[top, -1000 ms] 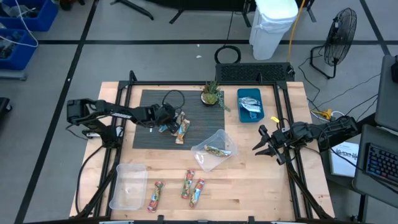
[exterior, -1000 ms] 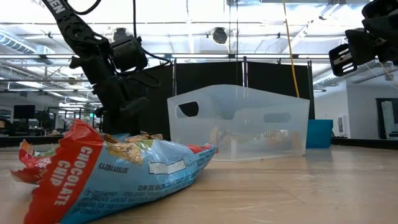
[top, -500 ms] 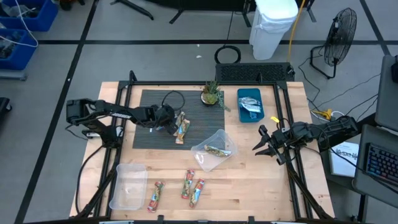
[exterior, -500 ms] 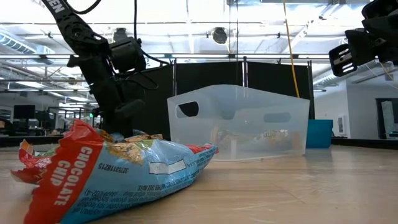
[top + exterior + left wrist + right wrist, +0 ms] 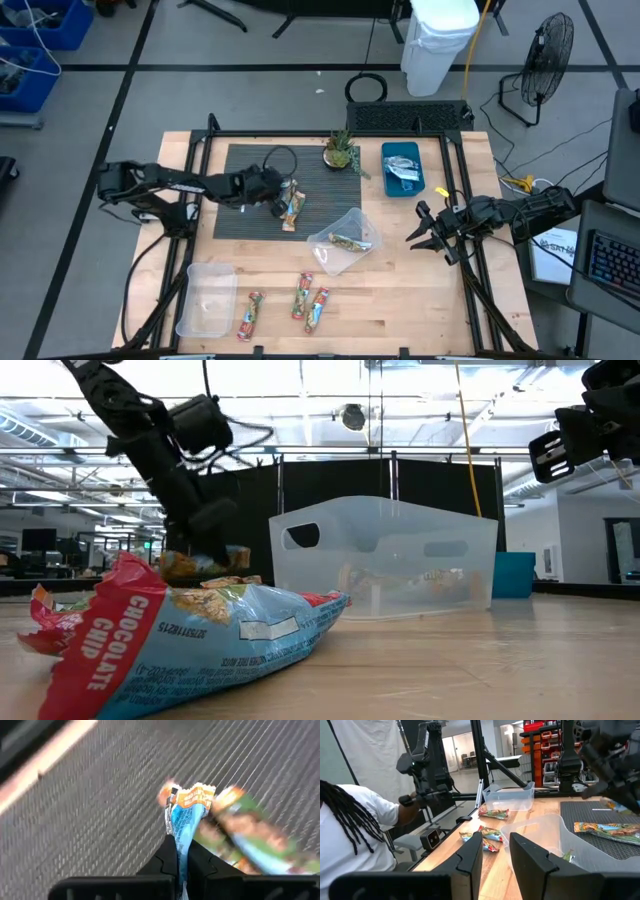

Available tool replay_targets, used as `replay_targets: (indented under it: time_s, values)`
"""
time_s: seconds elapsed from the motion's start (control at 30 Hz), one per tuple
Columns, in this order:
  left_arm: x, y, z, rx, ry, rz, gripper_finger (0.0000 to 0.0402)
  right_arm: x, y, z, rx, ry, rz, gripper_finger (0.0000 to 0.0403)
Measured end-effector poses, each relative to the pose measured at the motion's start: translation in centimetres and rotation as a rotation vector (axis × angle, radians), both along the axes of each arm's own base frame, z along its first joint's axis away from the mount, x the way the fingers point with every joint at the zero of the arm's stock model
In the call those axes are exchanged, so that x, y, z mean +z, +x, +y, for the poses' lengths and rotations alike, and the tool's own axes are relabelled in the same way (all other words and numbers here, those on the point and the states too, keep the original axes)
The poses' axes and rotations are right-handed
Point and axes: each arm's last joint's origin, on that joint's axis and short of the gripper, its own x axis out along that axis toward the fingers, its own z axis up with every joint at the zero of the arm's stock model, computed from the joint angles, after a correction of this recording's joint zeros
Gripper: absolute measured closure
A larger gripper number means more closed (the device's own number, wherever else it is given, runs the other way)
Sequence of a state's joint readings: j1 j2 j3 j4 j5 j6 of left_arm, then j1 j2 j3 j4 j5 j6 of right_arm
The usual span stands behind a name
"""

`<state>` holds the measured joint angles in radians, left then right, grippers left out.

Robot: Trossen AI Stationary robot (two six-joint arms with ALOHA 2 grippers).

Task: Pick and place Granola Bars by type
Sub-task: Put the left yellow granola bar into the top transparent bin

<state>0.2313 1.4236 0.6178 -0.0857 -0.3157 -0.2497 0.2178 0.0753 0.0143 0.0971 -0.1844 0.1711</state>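
Landmark: grey mat (image 5: 250,215) on the desk (image 5: 400,300).
Left pincer (image 5: 181,851): over the mat, clamped on a bar (image 5: 186,815); its far half is sharp in the wrist view.
Second bar (image 5: 293,210): on the mat just beside the held one.
Clear bin (image 5: 345,240): off the mat's right corner, tilted, one bar inside, hazy through the wall.
Three bars (image 5: 300,300): on bare wood below the mat.
Empty bin (image 5: 205,298): left of those.
Blue tray (image 5: 402,167): right of the mat; contents indistinct.
Plant (image 5: 340,150): at the mat's top edge.
Right pincer (image 5: 495,851): well right of the mat, fingers apart, empty.
Person (image 5: 350,830): beyond the desk, partly cut off.
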Motion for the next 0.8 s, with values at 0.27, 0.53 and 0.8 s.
replay_targets:
  time_s: [0.27, 0.53, 0.8]
  values:
    - [3.1, 0.0, -0.6, -0.106, 0.112, -0.136, 0.0391, 0.0, 0.0, 0.0, 0.000, 0.001, -0.003, 0.0314]
    - [5.3, 0.6, -1.2, -0.261, 0.184, -0.293, 0.0392, 0.0, 0.0, 0.0, 0.000, 0.001, -0.003, 0.0314]
    - [5.2, 0.6, -0.9, -0.360, 0.209, -0.403, 0.0392, 0.0, 0.0, 0.0, 0.000, 0.001, -0.003, 0.0314]
